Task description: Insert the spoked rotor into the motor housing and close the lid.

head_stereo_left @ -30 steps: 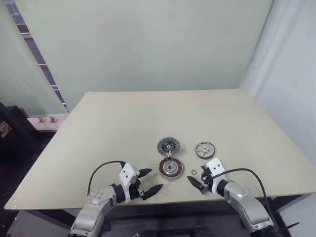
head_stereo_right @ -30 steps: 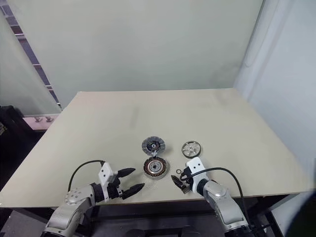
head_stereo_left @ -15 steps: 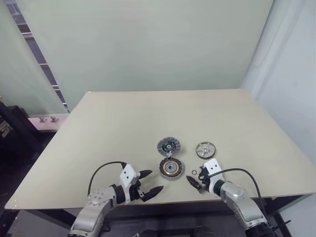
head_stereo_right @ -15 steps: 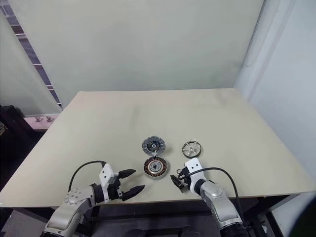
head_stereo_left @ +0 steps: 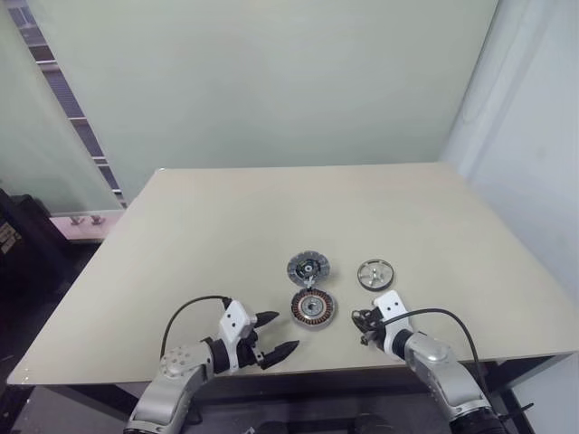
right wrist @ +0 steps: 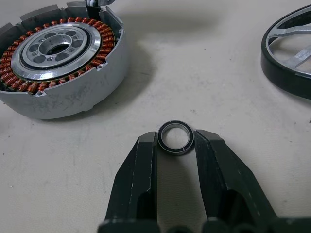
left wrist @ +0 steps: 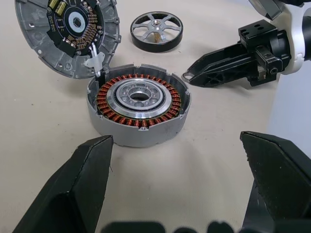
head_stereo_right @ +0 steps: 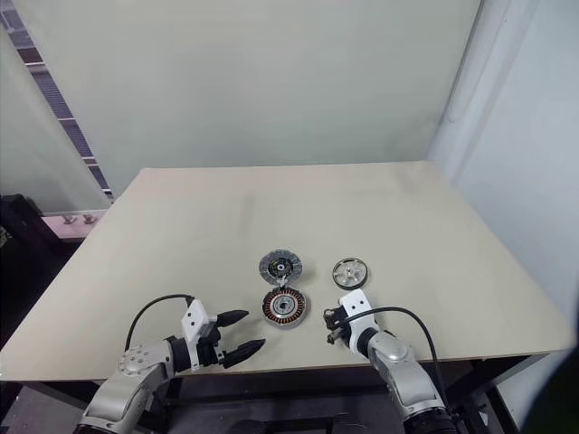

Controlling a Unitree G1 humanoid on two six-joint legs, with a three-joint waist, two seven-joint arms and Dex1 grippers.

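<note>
**Black fingers close on a tiny ring near the desk's front edge**

Black and slim, the right gripper [right wrist: 176, 145] has its two fingers drawn in against a small metal ring [right wrist: 175, 136] lying flat on the beige desk [head_stereo_left: 226, 235]; the ring sits between the fingertips, touching both. The left gripper [head_stereo_left: 279, 331] hangs spread wide near the front edge, holding nothing. Between the two grippers sits the motor housing [left wrist: 138, 109], its copper windings exposed, uncovered. The lid [left wrist: 68, 35] is swung back from the housing's far rim, inner face showing. The spoked rotor [head_stereo_left: 375, 273] lies flat towards the desk's right edge, apart from the housing and just beyond the right gripper.
</note>
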